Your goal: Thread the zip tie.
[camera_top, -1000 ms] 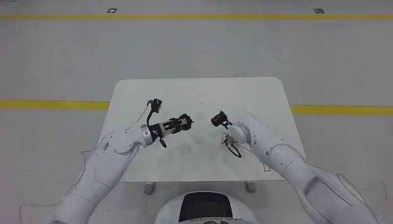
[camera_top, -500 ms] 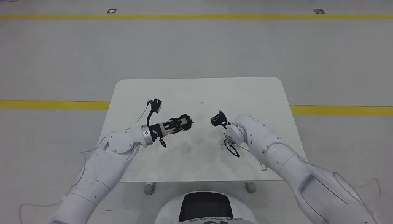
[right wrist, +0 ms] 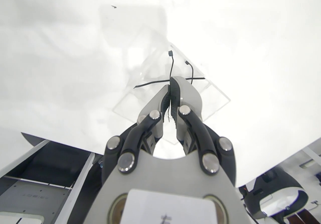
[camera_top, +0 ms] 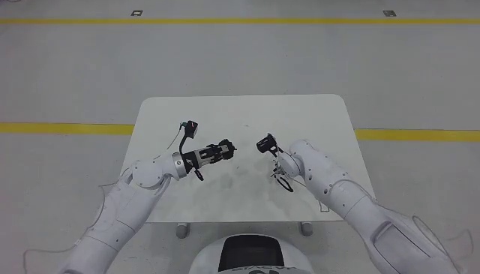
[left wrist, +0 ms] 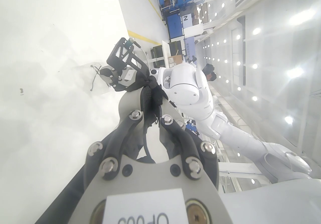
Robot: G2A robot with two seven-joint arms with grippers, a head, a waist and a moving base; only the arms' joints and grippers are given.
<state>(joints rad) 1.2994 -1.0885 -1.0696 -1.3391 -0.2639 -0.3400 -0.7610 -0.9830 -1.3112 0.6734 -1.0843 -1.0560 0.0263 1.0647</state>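
Right pincer (right wrist: 171, 82) pinches a thin black zip tie (right wrist: 172, 65), square head outward; left pincer (left wrist: 150, 84) pressed together.

**White arms, grey and black at the ends**

Glossy white shells on left arm (camera_top: 142, 182) and right arm (camera_top: 337, 188), rounded at the joints. Black wrist section on the left, with a thin cable (camera_top: 181, 140) looping up to a small black box (camera_top: 191, 127) faced in red. On left gripper (left wrist: 150, 83) and right gripper (right wrist: 170, 81) alike: grey metal plate (right wrist: 170, 174), black bars (right wrist: 198, 129) pinned by round silver screws (right wrist: 185, 109), pale grey fingers (right wrist: 190, 94) with dark ribbed pads (right wrist: 164, 105), white label (right wrist: 163, 207).
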